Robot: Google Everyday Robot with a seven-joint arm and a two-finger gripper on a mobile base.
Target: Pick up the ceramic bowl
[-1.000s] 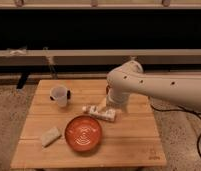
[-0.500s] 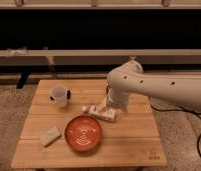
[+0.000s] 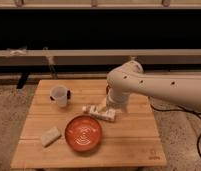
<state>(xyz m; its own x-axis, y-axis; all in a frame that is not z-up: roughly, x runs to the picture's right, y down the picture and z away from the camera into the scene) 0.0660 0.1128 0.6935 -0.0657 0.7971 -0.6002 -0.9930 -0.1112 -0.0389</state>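
One white arm point(image 3: 169, 92) enters from the right edge and runs leftward as a thick, near-level link. At its left end sits a bulky rounded elbow joint point(image 3: 126, 80), with a row of small dark holes along the shell. From there the limb turns downward into a shorter wrist section point(image 3: 116, 100). The gripper point(image 3: 105, 106) is at the low end, well above the middle of the tabletop point(image 3: 134, 145), angled down and left, and mostly hidden under the wrist.

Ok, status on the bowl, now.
Claw well above table centre, by white packet. Red bowl on table front, not gripped. Packet lies just behind bowl.
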